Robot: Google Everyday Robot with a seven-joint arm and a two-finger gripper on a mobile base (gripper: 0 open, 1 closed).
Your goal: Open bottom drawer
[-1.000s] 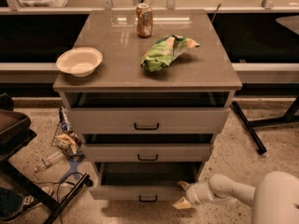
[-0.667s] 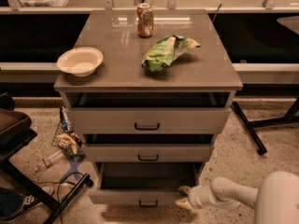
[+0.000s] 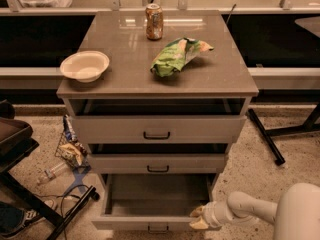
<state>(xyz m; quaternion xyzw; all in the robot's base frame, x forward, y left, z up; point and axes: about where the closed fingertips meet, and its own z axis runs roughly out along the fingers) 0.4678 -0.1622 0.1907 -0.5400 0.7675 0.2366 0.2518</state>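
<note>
The bottom drawer is found at the foot of the grey-beige cabinet, below the middle drawer and the top drawer. It is seen pulled well out, so that its plain grey inside is exposed and appears empty. All three fronts stand forward of the carcass, the lowest the furthest. The task is therefore judged to be largely done.

The gripper is placed low at the right end of that drawer's front, touching or just beside its edge. It is closed, but whether on anything cannot be told from this angle.

The drawer is judged to be light while empty, and rigid, with a flat smooth front that offers little purchase by itself. Sliding along its runners is expected to need only a steady straight pull. The small dark bar handle, set at the middle of the front, is considered the proper hold. A pull taken at the right corner may skew the drawer and bind it.

A bowl, a soda can and a green snack bag are left on the top.
</note>
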